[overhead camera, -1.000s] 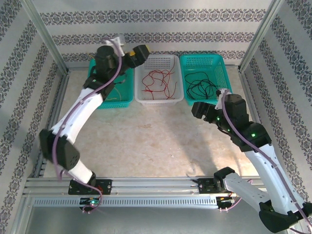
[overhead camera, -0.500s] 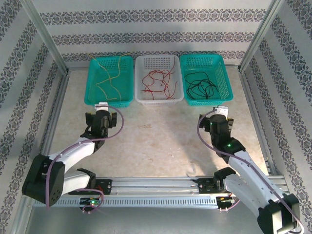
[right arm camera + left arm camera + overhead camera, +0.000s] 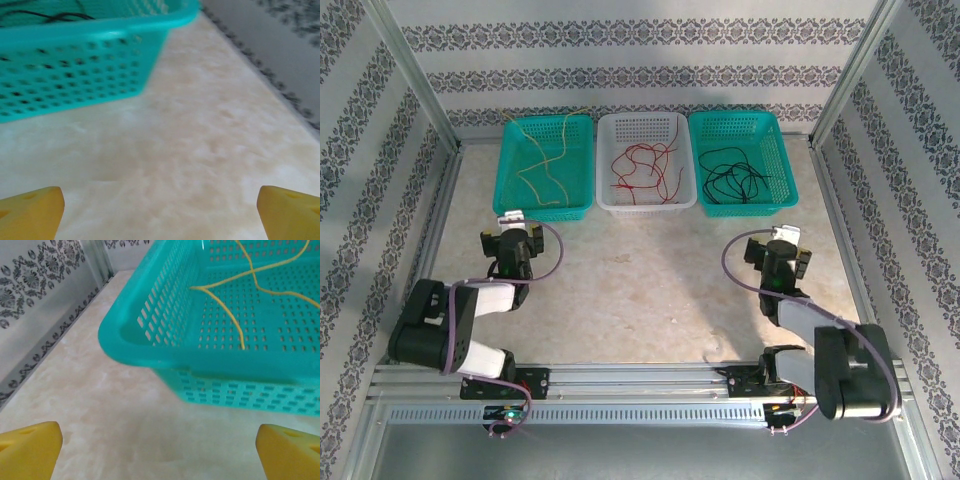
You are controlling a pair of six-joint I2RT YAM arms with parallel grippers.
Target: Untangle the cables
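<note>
Both arms have drawn back from the white basket (image 3: 647,205) toward their bases. Our left gripper (image 3: 512,238) and right gripper (image 3: 782,250) sit low over the table (image 3: 640,290), jaws wide apart and empty. Red cables (image 3: 642,168) lie in that basket, yellow cables (image 3: 542,160) in the left teal basket (image 3: 510,205) beside it, and black cables (image 3: 735,175) in the right teal basket (image 3: 745,208). We judge the sorting finished. We can read no writing.

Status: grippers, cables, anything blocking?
Both open, empty: left gripper, right gripper. Sorted, one colour per basket: yellow cables, red cables, black cables. Nothing in the way.
</note>
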